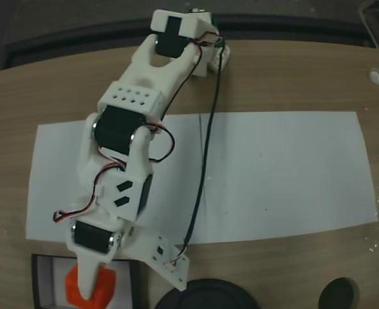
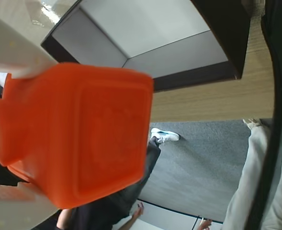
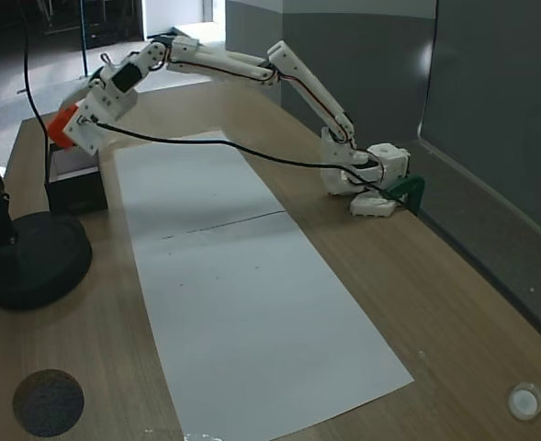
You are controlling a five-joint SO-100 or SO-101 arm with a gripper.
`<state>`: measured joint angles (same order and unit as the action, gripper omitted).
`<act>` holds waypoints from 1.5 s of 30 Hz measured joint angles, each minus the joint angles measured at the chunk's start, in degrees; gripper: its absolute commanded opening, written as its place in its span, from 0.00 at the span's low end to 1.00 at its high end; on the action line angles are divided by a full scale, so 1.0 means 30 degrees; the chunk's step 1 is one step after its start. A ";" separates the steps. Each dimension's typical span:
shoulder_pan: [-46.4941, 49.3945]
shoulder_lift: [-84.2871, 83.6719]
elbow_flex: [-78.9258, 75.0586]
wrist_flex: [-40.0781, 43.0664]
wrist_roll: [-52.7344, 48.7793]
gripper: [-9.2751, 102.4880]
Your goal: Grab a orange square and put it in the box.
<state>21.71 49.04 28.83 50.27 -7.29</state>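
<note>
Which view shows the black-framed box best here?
The wrist view: the shallow black-framed box with white floor shows its walls and floor clearly beyond the held orange cube. One fixed view crops it at the frame's bottom edge; another shows it small and distant.

1. The place looks like an office or a lab room, not a home.
2. A wood-grain counter [image 3: 454, 303] with a rounded edge carries a white 3D-printed robot arm [image 3: 252, 69] clamped at its edge.
3. A long sheet of white paper [image 3: 242, 294] lies on the counter as a work mat.
4. Plain grey partition walls [image 3: 490, 110] stand behind the counter.
5. Grey carpet [image 2: 198, 163] covers the floor in the wrist view, where a person's shoe [image 2: 164, 136] shows.
</note>
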 measured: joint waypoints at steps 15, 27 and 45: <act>0.1758 -0.3135 -0.2432 0.0000 -0.0029 0.23; 0.1846 -0.3516 -0.2432 0.0791 0.0000 0.33; -0.3721 0.3018 -0.8496 1.6055 0.2900 0.08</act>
<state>10.55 58.10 3.34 98.44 1.41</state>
